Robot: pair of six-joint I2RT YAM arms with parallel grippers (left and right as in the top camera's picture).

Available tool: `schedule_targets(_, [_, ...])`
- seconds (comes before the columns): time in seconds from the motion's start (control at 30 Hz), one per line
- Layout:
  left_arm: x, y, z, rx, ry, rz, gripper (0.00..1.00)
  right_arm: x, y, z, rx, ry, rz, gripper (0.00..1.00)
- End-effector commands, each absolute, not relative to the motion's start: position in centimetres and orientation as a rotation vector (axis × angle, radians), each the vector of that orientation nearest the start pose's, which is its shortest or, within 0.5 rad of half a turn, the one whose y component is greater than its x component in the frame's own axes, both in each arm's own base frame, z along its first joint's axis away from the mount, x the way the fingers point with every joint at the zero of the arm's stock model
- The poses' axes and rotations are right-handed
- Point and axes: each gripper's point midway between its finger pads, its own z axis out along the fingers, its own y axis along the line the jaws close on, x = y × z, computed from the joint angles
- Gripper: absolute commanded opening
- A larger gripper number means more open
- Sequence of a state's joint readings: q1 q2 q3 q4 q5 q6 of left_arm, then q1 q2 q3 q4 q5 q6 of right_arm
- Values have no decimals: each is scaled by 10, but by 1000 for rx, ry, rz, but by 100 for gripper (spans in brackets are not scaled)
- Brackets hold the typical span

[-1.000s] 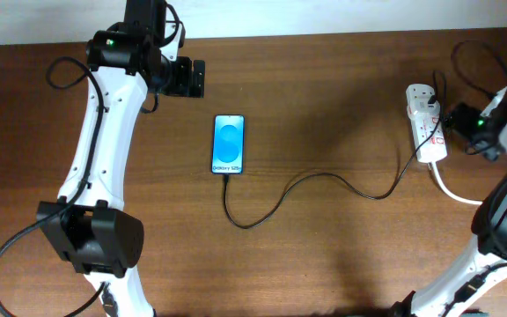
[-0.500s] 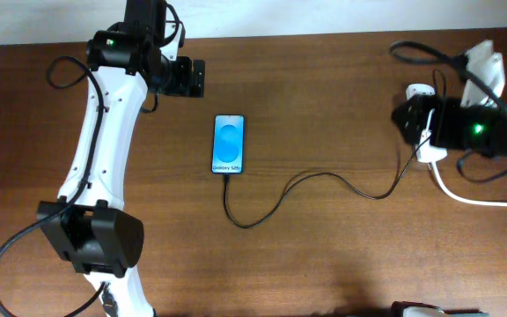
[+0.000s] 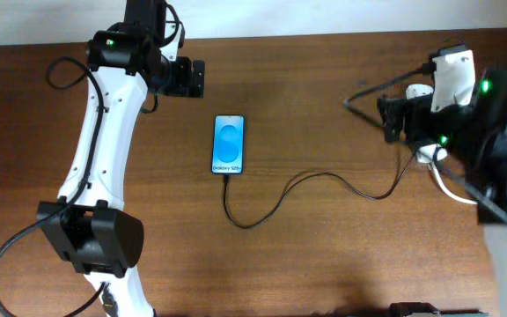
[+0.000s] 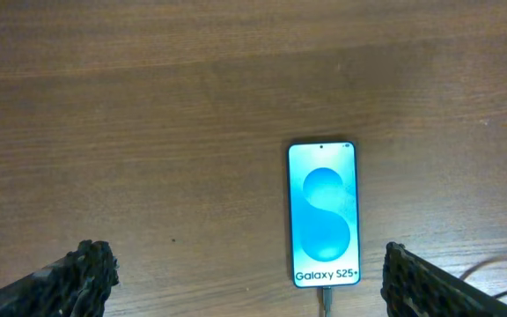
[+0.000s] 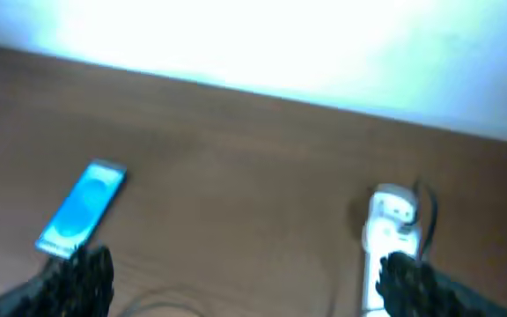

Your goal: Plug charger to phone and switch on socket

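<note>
The phone (image 3: 228,143) lies flat mid-table, blue screen lit; it also shows in the left wrist view (image 4: 323,214) and, blurred, in the right wrist view (image 5: 82,210). The charger cable (image 3: 324,177) runs from the phone's bottom edge in a loop to the right; its connector (image 4: 326,300) sits at the phone's port. The socket (image 3: 419,91) is mostly hidden under my right arm; the right wrist view shows it (image 5: 388,233). My right gripper (image 3: 385,119) is open above the socket's left side. My left gripper (image 3: 192,79) is open and empty behind the phone.
The socket's thick white cord (image 3: 454,191) runs off to the right. The table's far edge meets a white wall (image 5: 253,44). My left arm (image 3: 104,141) stretches along the table's left side.
My right arm has swung in from the far right edge and now covers most of the socket. The left arm, phone and cable have not moved.
</note>
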State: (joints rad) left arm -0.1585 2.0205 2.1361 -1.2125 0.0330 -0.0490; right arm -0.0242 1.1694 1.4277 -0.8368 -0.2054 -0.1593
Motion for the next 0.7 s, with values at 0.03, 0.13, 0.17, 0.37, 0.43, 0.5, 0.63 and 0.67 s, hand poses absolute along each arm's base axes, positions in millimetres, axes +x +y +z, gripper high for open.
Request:
schedule_targets(0.03, [476,-80,228,154,2648,-106,99,309,25,304,-297,1873,14,98])
schedule_targets(0.13, [476,-80,228,154,2648,-106,99,276,26,249,-289,1631,-24,98])
schedule_targets(0.17, [476,-80,228,154,2648,-106,99,265,26,217,-287,1591,-30,98])
schedule_targets(0.37, [476,-80,228,154,2648,-106,99,249,30,154,-293,1637,-18,98])
schedule_targets(0.43, [476,-80,228,154,2648,-106,99,246,32,142,-299,1682,-2,98])
schedule_targets(0.5, [476,-80,228,154,2648,-106,100,245,31,152,-296,1640,-9,98])
schedule_targets(0.63, [476,-80,228,154,2648,-106,99,245,31,151,-296,1644,-8,98])
schedule_targets(0.67, [476,-80,228,154,2648,-106,99,245,31,151,-296,1645,-8,98])
